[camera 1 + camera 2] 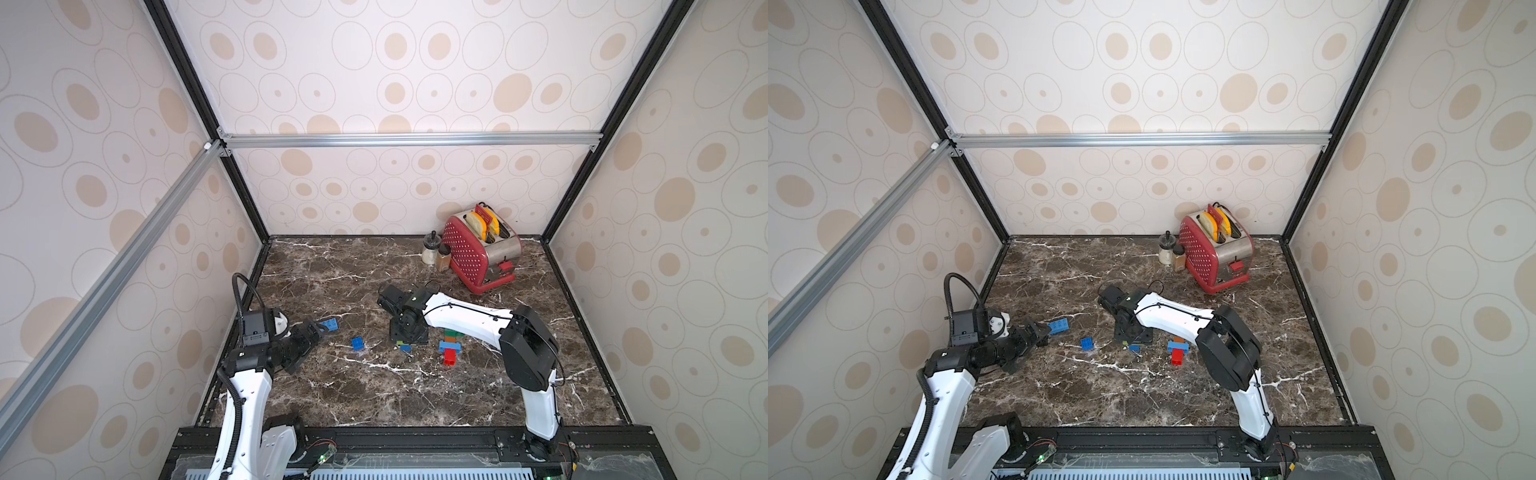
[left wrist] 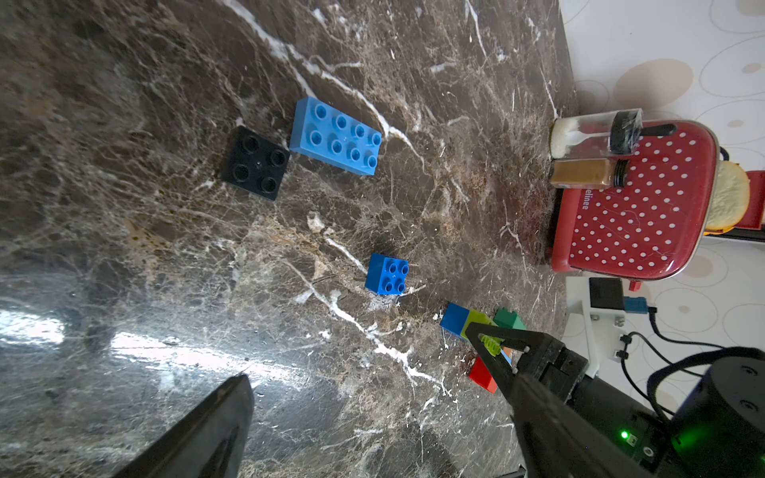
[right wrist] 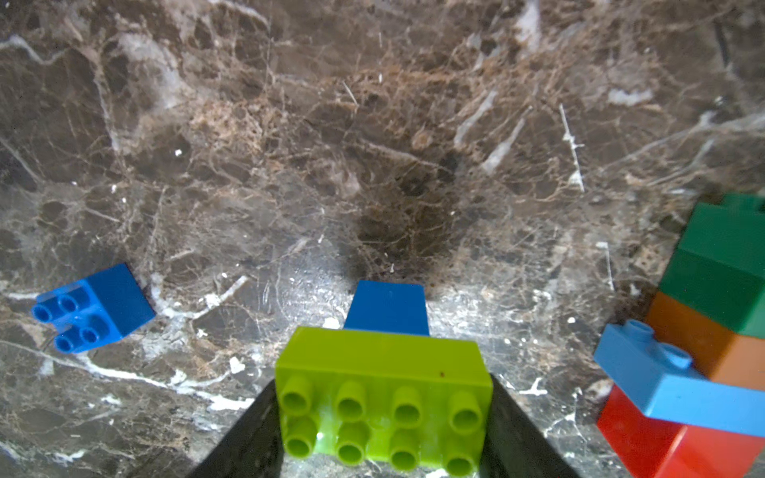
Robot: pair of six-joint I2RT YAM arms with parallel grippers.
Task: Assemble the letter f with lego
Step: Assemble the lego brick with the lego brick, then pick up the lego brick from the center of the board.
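Note:
My right gripper points down at the marble top, shut on an oblong lime green lego brick. A blue brick is stuck under the lime one. Right beside it lies a built stack of dark green, orange, light blue and red bricks. A loose square blue brick sits to the left of them. Farther left lie an oblong light blue brick and a black square brick. My left gripper hangs open and empty just short of those two.
A red polka-dot toaster with bread in its slots stands at the back right. Two small shakers stand against its left side. Patterned walls close the table on three sides, and the left arm is close to the left wall.

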